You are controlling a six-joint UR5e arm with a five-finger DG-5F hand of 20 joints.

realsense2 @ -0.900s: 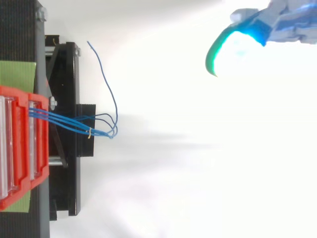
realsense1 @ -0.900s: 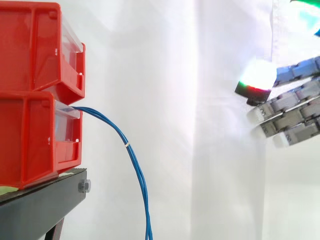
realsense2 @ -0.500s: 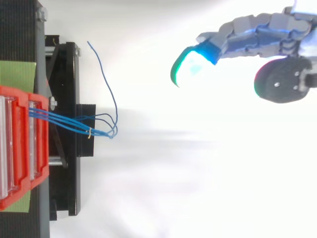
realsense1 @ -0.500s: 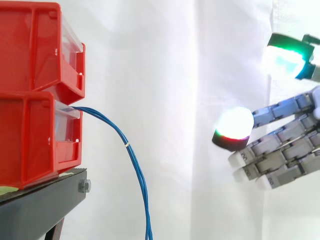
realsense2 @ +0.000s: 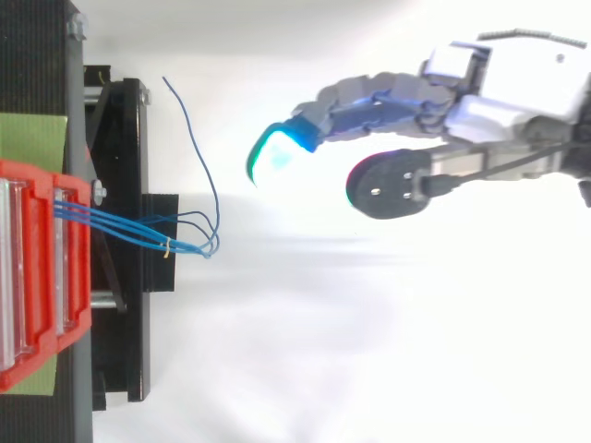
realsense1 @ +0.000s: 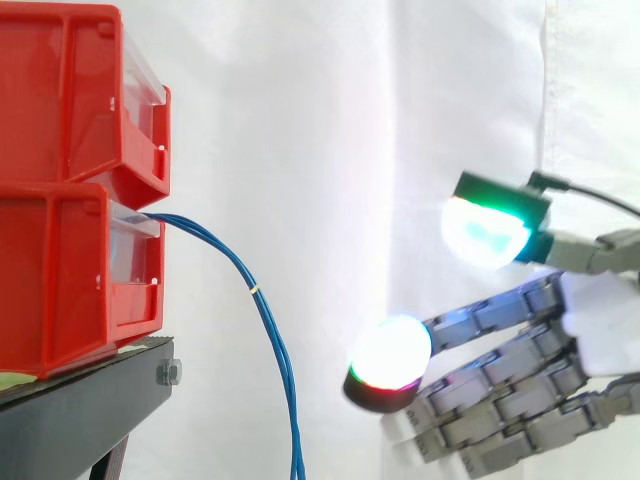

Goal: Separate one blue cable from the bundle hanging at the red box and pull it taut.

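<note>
Blue cables (realsense1: 268,322) look thin, light, floppy and likely slippery, so I'd pinch the stray strand (realsense2: 198,148). The hand (realsense1: 595,335) is spread wide, holding nothing.

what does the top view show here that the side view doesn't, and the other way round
From above, the blue cables fan into separate strands, and one loose strand curves off by itself. From the side, the red bins stand stacked, upper bin on lower bin, and the cables droop from the lower bin's top edge down past the frame. Both show the open hand apart from the cables, holding nothing.
</note>
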